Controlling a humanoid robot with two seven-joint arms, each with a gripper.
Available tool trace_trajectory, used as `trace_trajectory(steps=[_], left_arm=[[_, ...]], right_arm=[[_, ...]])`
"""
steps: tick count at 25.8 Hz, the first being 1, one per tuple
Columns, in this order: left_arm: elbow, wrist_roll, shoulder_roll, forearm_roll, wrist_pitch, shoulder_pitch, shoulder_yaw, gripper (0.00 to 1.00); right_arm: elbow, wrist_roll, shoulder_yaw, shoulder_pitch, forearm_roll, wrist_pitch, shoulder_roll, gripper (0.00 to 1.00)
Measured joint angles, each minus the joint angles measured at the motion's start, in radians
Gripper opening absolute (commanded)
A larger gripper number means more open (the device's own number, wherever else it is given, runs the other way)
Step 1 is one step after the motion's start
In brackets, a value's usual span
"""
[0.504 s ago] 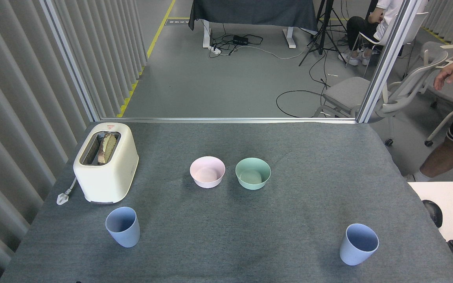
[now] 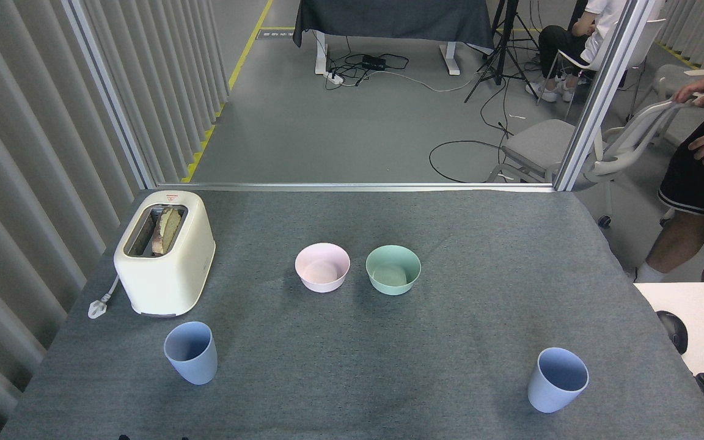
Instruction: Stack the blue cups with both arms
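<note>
A grey felt-covered table [image 2: 450, 244] carries everything. At its far left stands a cream toaster [image 2: 165, 253] with bread in its slots, its plug [image 2: 98, 307] lying beside it. Mid-table, a pink bowl [image 2: 322, 267] and a mint-green bowl [image 2: 393, 269] sit side by side, apart. The left blue cup [image 2: 191, 353] stands upright, mouth up, just in front of the toaster; the right blue cup [image 2: 557, 379] stands upright too, well apart, near the right edge. Between them the cloth lies bare. Only the left gripper's two fingertips are in view, at the bottom edge, so how the right one's fingers stand cannot be told.
</note>
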Motion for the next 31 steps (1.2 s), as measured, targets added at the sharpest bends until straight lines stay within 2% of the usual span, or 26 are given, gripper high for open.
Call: trace_trajectory(steps=[4, 12, 20, 31], left_arm=[[0.041, 0.001, -0.001, -0.010, 0.027, -0.029, -0.006, 1.00], [0.187, 0.000, 0.000, -0.054, 0.049, -0.183, -0.065, 1.00], [0.329, -0.004, -0.002, -0.122, 0.150, -0.311, -0.078, 1.00], [0.412, -0.006, -0.004, -0.124, 0.167, -0.395, -0.078, 1.00]], right_arm=[[0.002, 0.001, 0.002, -0.003, 0.001, 0.002, 0.000, 1.00], [0.007, 0.020, 0.007, -0.006, 0.004, 0.019, -0.001, 1.00], [0.011, 0.032, 0.008, -0.006, 0.007, 0.024, -0.001, 1.00], [0.015, 0.040, 0.012, -0.007, 0.008, 0.025, -0.001, 1.00]])
